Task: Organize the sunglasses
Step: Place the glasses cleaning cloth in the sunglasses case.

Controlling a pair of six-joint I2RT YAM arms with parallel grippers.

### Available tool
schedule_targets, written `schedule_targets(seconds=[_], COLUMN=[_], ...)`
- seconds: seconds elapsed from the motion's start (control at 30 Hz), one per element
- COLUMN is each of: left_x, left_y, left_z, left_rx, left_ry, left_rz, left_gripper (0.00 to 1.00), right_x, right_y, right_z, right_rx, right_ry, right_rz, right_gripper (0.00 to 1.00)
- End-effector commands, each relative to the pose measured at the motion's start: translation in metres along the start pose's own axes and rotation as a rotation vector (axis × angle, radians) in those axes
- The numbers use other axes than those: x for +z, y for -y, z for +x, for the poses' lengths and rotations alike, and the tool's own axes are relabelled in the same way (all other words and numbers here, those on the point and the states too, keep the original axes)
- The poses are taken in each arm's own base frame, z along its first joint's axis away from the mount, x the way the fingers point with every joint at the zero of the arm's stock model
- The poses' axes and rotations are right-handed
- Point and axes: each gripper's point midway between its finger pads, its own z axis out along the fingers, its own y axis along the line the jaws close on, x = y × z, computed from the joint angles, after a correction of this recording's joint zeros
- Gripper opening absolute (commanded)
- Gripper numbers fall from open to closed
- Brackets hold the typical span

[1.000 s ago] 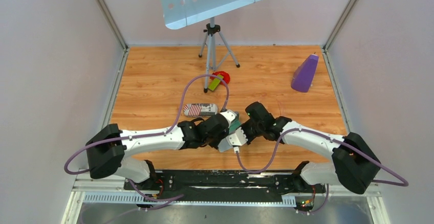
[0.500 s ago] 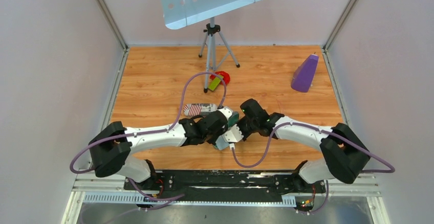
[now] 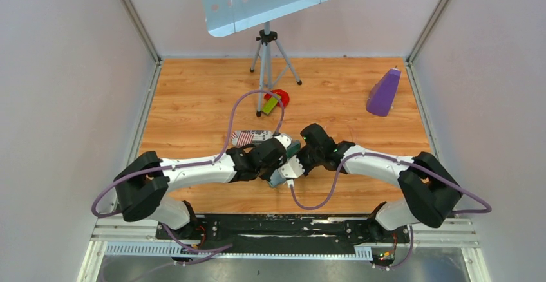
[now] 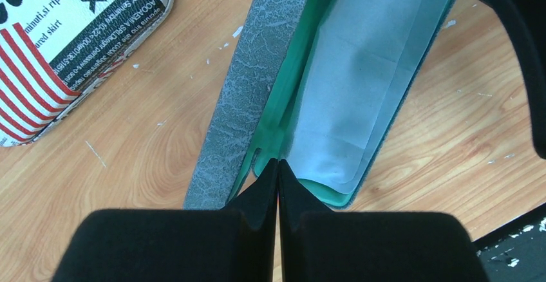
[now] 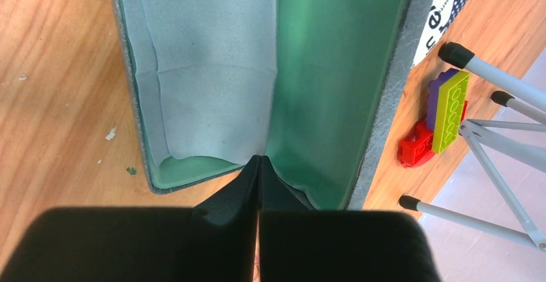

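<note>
the sunglasses do not show in any view, so i cannot tell where they lie. the grey case (image 4: 244, 102) lies open on the table (image 3: 193, 95), about midway between its left and right edges and nearer the near edge. its green lining faces up, with a pale blue-grey cloth (image 4: 360, 82) spread in one half.

my left gripper (image 4: 277, 166) has its jaws pressed together, tips at one end of the case by the fold. my right gripper (image 5: 259, 163) is likewise closed, tips at the other end on the crease between cloth and bare green. whether either pinches anything i cannot tell.

a flag-printed box (image 4: 64, 37) lies just beside the case, toward the far edge. toy bricks (image 5: 444, 111) sit by a tripod (image 5: 496, 76) foot further back.
</note>
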Motion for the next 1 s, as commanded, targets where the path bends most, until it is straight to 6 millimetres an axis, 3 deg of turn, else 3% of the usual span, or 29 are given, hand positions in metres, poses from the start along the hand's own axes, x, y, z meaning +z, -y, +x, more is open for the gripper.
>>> schedule_targets(seconds=[0.0,0.2,0.43,0.6,0.8,0.97], left_x=[0.007,0.008,-0.009,-0.022,-0.031,-0.047], left_y=[0.006,0.006,-0.002,0.003,0.022,0.052], left_z=[-0.008,-0.009,-0.019,-0.028,-0.03,-0.035], left_rx=[0.007,0.012,-0.018,-0.033,-0.014,0.033], left_ry=[0.004,-0.01,0.043,0.082,0.11,0.171], left_rz=[0.016,0.005,-0.015,0.028,0.117,0.216], left_gripper=[0.0,0.07,0.28,0.34,0.34,0.35], right_x=[0.002,0.003,-0.009,-0.02,-0.046,-0.088], right_y=[0.009,0.008,0.016,0.009,-0.016,-0.038], right_z=[0.005,0.005,0.002,0.006,0.01,0.018], right_rx=[-0.004,-0.006,0.028,0.054,0.115,0.323], right_ry=[-0.011,-0.013,-0.014,-0.044,-0.093,-0.112], right_rz=[0.018,0.032,0.064,0.059,0.012,-0.021], right_gripper=[0.0,0.04,0.1,0.18,0.21,0.22])
